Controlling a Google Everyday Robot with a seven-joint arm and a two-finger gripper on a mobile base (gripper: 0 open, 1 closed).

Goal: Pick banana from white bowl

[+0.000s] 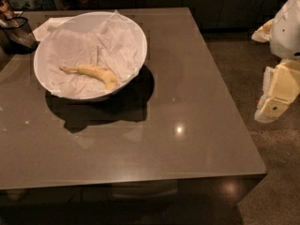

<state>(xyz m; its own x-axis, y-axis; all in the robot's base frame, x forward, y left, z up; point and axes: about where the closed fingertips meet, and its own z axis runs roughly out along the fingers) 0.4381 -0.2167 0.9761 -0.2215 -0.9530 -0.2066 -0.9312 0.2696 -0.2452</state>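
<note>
1. Table [187, 139] – big, dark and glossy, fills most of my view, with a ceiling light glinting off it near the middle.
2. White bowl [143, 50] – wide and round, sitting on the far left part of the table and casting a heavy shadow toward me and to the right.
3. Crumpled paper [117, 39] – white, lines the inside of the bowl, and one peak sticks up above the far rim.
4. Arm [290, 27] – white shell at the right edge of my view, beyond the table's edge and over the floor [276, 182].
5. Gripper [276, 95] – cream-yellow, hanging below the arm shell, off the table and well apart from the bowl. I can't tell how far open it is from here; nothing visible in it.
6. Flat paper sheet [47, 26] – white, on the table just behind the bowl's far left side, partly hidden by it.
7. Dark object [16, 32] – at the far left edge beside the bowl; can't make out what it is.
8. Banana [96, 72] – small, pale yellow, lying on the paper inside the bowl toward its near side, thin stem pointing left.
</note>
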